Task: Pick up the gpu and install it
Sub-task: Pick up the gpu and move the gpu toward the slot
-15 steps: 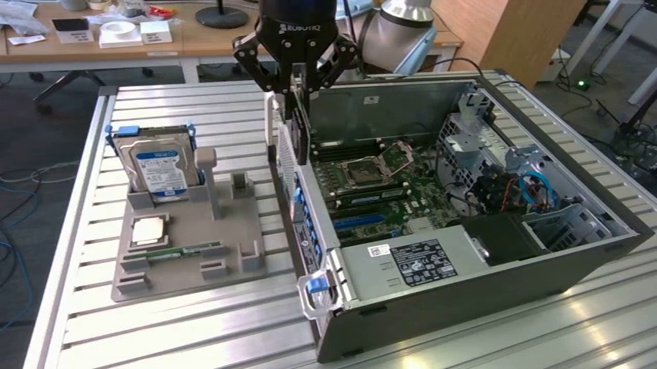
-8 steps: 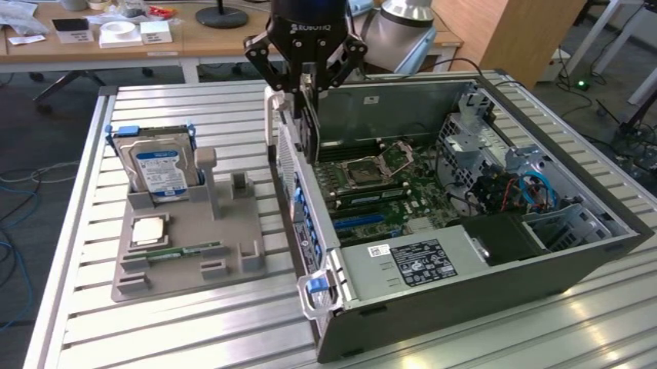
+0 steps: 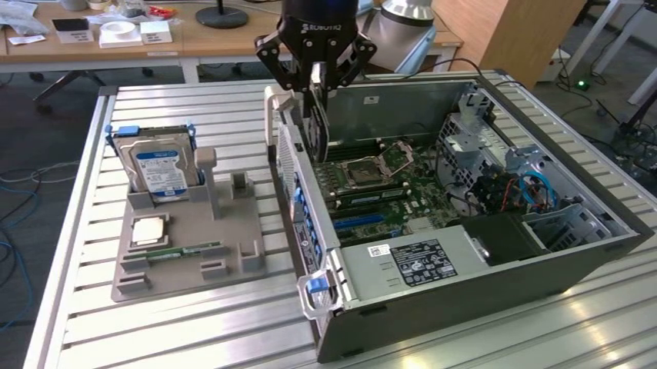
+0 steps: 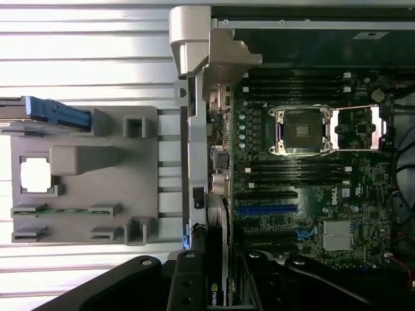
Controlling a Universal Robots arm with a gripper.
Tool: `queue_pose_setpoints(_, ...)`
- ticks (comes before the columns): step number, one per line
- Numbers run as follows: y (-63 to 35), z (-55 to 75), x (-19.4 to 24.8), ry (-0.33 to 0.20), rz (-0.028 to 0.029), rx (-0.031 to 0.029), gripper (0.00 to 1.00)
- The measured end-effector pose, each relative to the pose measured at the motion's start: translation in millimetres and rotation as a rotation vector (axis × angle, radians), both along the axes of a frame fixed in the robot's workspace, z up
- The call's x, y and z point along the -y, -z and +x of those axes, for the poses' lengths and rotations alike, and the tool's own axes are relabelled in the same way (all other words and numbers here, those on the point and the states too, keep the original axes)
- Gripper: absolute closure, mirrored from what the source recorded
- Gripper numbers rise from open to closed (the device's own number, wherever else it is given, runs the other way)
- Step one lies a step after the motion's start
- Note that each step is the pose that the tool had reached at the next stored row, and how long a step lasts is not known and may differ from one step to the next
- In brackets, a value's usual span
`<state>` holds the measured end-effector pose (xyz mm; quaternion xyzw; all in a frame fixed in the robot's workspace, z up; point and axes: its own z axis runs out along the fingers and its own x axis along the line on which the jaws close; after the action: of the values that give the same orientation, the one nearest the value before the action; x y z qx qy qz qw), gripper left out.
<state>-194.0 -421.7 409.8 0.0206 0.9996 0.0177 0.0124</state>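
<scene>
gripper: hangs over the rear edge of the open case (image 3: pixel 493 286), jaws part-closed, pinching the gpu (image 3: pixel 320 123) on its two flat faces
gpu: clear of everything, hanging edge-down, its lower edge just above the motherboard (image 3: pixel 411 188) near the case's rear wall
why vertical: judged, the card's edge has to drop into a slot, so it is held upright, though turned across the slot rows
why at the rear wall: judged, the end bracket has to meet the case's back panel
slots: blue slot (image 3: pixel 359 221) lies further along the board than the card, toward the power supply (image 3: pixel 416 261); CPU socket (image 3: pixel 370 167) sits open beside the card
fixture: grey holder (image 3: pixel 236 265) on the exterior view's left keeps the spares apart: hard drive (image 3: pixel 159 165) upright, CPU chip (image 3: pixel 149 229) flat, RAM stick (image 3: pixel 185 250) on edge
fixture posts: the tall ones beside the drive stand bare
progress: judged, pick done, seating not yet
surface: slotted aluminium table (image 3: pixel 185 323), case and holder side by side
room: wooden desks (image 3: pixel 61 46) behind, loose cables on the floor
</scene>
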Motion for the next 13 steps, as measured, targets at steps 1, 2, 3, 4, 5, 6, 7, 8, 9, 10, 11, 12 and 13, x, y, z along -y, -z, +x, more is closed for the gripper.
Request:
queue_pose_setpoints(1, 0.0, 1.1, 0.0, 0.0, 0.0, 0.0, 0.74)
queue_pose_setpoints(2, 0.0, 2.2, -0.1, 0.0, 0.0, 0.0, 0.74)
queue_pose_setpoints(3, 0.0, 3.2, -0.1, 0.0, 0.0001, 0.0, 0.74)
queue_pose_setpoints(4, 0.0, 4.3, -0.1, 0.0, 0.0001, 0.0001, 0.74)
queue_pose_setpoints(5, 0.0, 5.2, -0.2, 0.0, 0.0, 0.0, 0.74)
queue_pose_setpoints(6, 0.0, 6.1, -0.2, 0.0, 0.0, 0.0, 0.74)
queue_pose_setpoints(7, 0.0, 7.0, -0.2, 0.0, 0.0001, 0.0, 0.74)
queue_pose_setpoints(8, 0.0, 7.9, -0.2, 0.0, 0.0001, 0.0, 0.74)
queue_pose_setpoints(9, 0.0, 8.8, -0.3, 0.0, 0.0001, -0.0001, 0.74)
queue_pose_setpoints(10, 0.0, 9.8, -0.3, 0.0, 0.0002, 0.0, 0.74)
queue_pose_setpoints(11, 0.0, 11.0, -0.3, 0.0, 0.0002, 0.0, 0.74)
queue_pose_setpoints(12, 0.0, 12.2, -0.4, 0.0, 0.0002, 0.0, 0.74)
queue_pose_setpoints(13, 0.0, 13.5, -0.4, 0.0, 0.0004, 0.0, 0.74)
